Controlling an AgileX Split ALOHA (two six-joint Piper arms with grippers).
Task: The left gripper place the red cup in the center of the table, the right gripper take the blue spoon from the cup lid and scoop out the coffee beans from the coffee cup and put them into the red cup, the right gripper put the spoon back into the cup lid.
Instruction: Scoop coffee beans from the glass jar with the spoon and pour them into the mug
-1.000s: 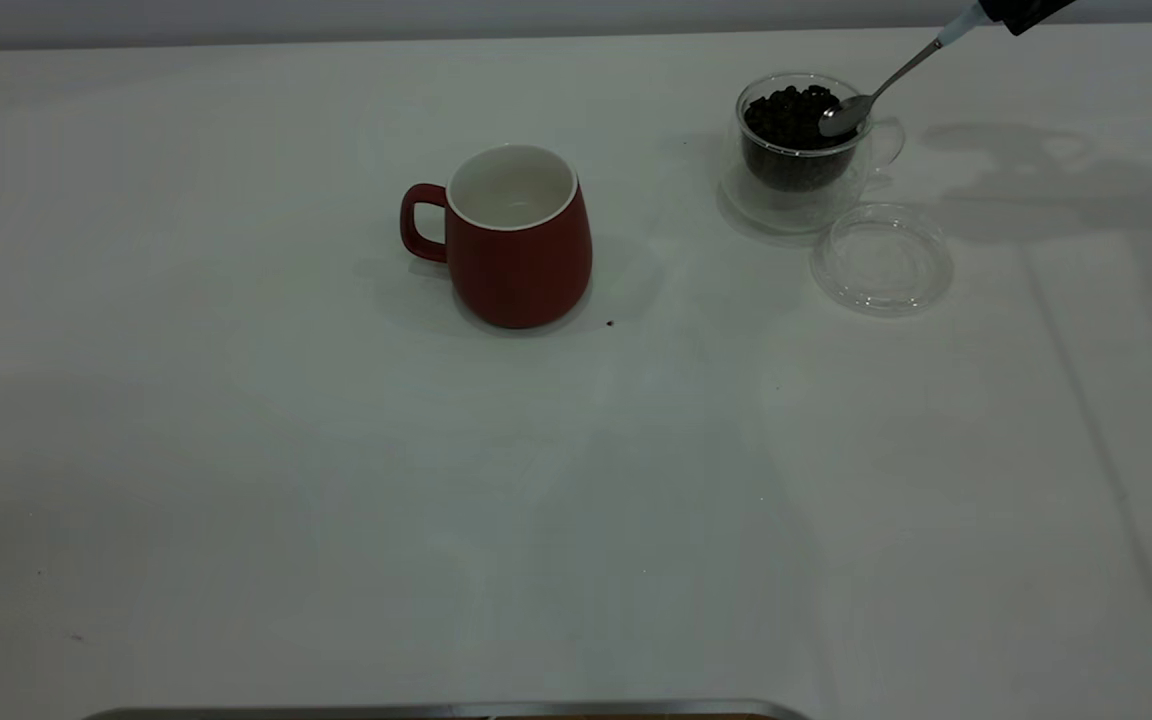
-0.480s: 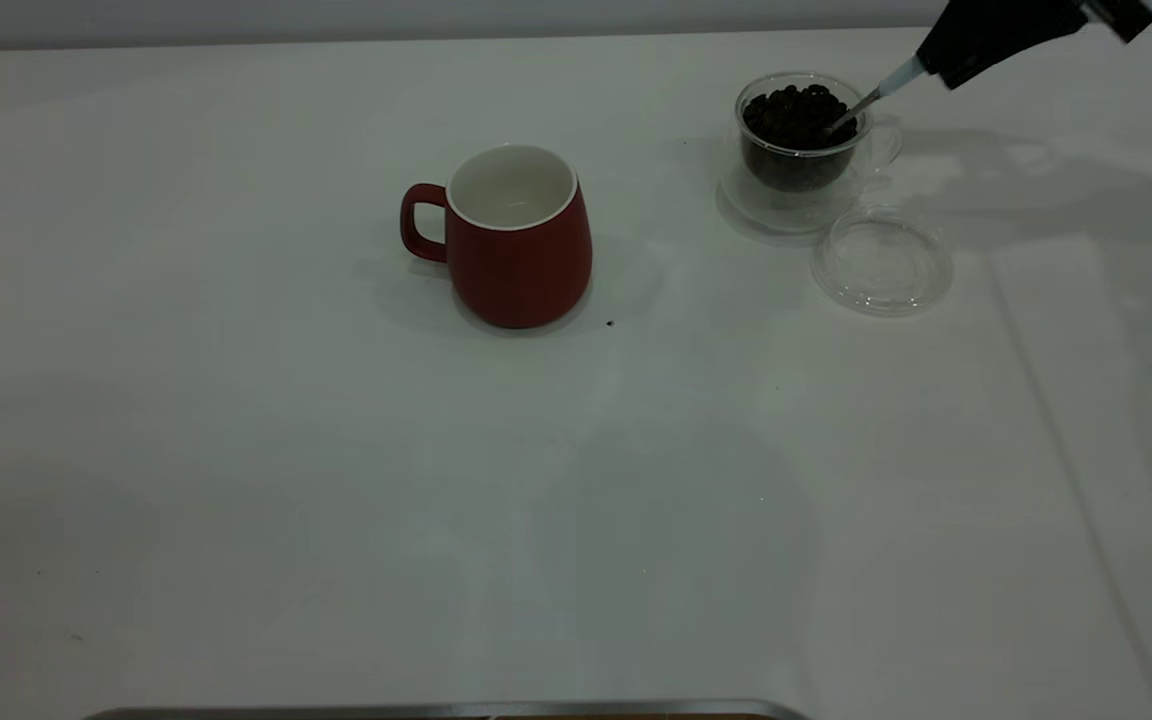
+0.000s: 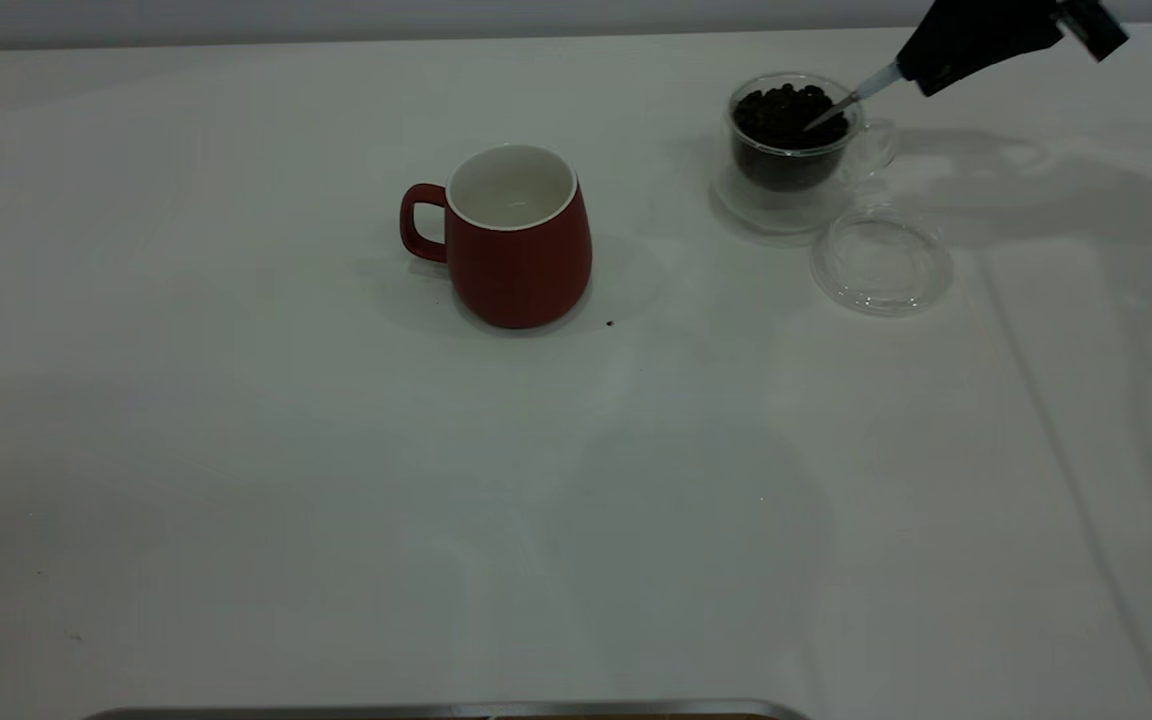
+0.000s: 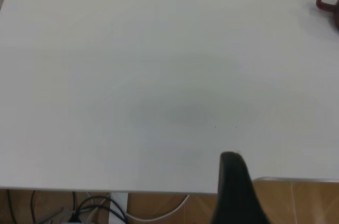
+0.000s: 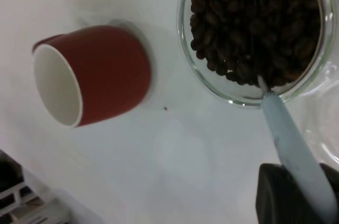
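Note:
The red cup (image 3: 516, 240) stands upright and empty near the middle of the table (image 3: 236, 450), handle to the left; the right wrist view also shows it (image 5: 100, 75). The coffee cup (image 3: 786, 190) stands at the back right, full of coffee beans (image 3: 786, 115). My right gripper (image 3: 921, 65) hangs just right of it, shut on the blue spoon (image 3: 876, 82) by its pale handle (image 5: 288, 134). The spoon's bowl is buried in the beans (image 5: 254, 17). The empty cup lid (image 3: 881, 262) lies in front of the coffee cup. My left gripper (image 4: 233, 173) shows one black finger above the table's front edge.
A small dark speck (image 3: 609, 323) lies on the table just right of the red cup. A metal rim (image 3: 436, 710) runs along the table's front edge. Cables and floor show beyond the table edge in the left wrist view.
My right gripper came down and to the left, and the spoon's bowl went from the cup's rim into the beans. The coffee cup shifted slightly to the left.

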